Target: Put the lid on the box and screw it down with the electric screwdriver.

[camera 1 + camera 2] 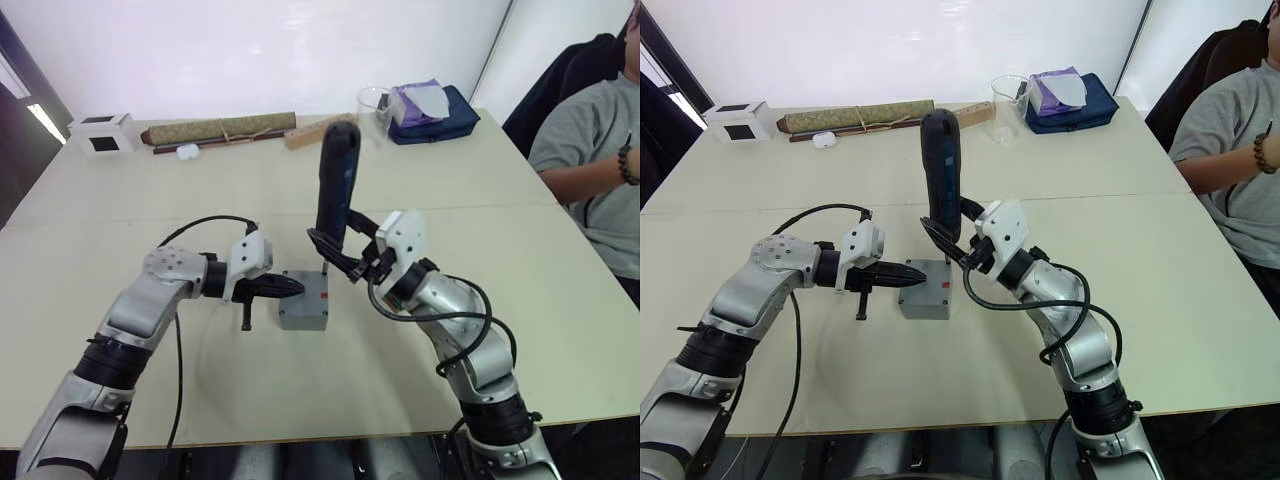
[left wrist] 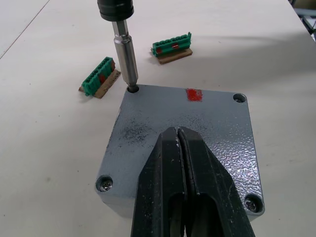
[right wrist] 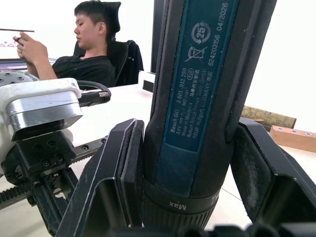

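The grey lid point(image 2: 182, 133) sits squarely on the grey box point(image 1: 305, 308), which stands near the middle of the pale table point(image 1: 520, 300), between the two arms. A small red mark point(image 2: 194, 94) lies near one edge of the lid, and three of its corner holes show: two hold screws and one looks bare. At the fourth corner the metal bit point(image 2: 125, 59) of the electric screwdriver point(image 1: 337, 185) stands upright with its tip set in the hole. The right gripper point(image 1: 345, 255) clamps the lower body of the electric screwdriver between its two black fingers, holding the tool nearly vertical over the box's far side. The left gripper point(image 2: 186, 185) has its fingers pressed together with nothing between them, their tips over the lid's top; contact with the surface cannot be told. Just to the right of the box, two green terminal blocks point(image 2: 99, 79) lie on the table. Along the far edge are a white cube with a dark top point(image 1: 103, 133), a rolled olive bundle point(image 1: 220, 129), a wooden block point(image 1: 976, 116), a clear cup point(image 1: 1009, 94) and a navy pouch point(image 1: 437, 118) with tissues on it. A seated person in a grey shirt point(image 1: 590, 150) is at the table's right side.
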You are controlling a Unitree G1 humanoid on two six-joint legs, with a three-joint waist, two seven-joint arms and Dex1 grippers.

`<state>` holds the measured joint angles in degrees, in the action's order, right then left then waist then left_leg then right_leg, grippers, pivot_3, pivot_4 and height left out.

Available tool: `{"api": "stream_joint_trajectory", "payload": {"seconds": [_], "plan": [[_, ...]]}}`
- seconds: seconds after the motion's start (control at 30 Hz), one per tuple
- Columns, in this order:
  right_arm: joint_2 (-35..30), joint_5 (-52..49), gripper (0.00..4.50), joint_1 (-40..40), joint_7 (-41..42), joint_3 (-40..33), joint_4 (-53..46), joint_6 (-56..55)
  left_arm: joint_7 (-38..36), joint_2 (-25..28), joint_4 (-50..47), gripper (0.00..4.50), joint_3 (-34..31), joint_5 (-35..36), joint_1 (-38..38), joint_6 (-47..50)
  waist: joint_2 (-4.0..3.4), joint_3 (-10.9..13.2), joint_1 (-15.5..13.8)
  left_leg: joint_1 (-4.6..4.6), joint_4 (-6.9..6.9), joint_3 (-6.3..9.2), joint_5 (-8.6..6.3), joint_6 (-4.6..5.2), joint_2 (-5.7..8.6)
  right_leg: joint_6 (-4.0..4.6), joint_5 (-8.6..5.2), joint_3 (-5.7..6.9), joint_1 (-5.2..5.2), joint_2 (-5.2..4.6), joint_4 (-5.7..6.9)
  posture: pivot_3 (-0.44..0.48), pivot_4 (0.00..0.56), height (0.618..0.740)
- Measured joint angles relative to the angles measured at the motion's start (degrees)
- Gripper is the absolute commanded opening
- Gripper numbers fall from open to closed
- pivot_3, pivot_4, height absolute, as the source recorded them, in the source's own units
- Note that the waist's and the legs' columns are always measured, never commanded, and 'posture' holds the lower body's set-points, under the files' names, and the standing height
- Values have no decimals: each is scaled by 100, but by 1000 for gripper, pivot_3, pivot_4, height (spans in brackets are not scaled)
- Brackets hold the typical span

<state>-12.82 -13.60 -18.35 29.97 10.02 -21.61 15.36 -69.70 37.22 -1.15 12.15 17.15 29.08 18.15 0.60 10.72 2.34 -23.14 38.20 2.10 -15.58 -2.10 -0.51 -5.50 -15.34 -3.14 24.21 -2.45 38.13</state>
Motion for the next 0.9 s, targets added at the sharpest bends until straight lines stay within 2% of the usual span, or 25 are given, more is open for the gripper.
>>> {"api": "stream_joint_trajectory", "payload": {"seconds": [0.07, 0.2, 0.43, 0.9], "plan": [[17, 0, 2129, 0, -49, 15, 47, 13, -1, -17, 9, 0, 8, -34, -1, -13, 4, -5, 0, 13, 0, 0, 0, 0, 0, 0, 0, 0, -14, 0, -1, 0, 150, 736], [49, 4, 2129, -8, -172, 39, 186, 95, 4, -70, 108, 0, 53, -161, -10, -146, 8, -8, 4, 105, -18, -1, -2, 3, 0, 2, -5, 0, -109, 1, -23, 0, 150, 736], [66, -19, 2129, 42, -260, 39, 249, 153, 26, -186, 265, 0, 67, -299, -20, -350, 21, -23, 4, 172, -29, -1, -3, 3, -1, 18, -16, -1, -172, 1, -33, 0, 150, 736], [57, -13, 2129, -37, -366, 124, 343, 447, 116, -230, 279, 0, 77, -449, -161, -467, 27, -161, 12, 181, -49, -1, -3, 3, -13, 24, -22, -1, -181, 5, -62, 0, 150, 736]]}}
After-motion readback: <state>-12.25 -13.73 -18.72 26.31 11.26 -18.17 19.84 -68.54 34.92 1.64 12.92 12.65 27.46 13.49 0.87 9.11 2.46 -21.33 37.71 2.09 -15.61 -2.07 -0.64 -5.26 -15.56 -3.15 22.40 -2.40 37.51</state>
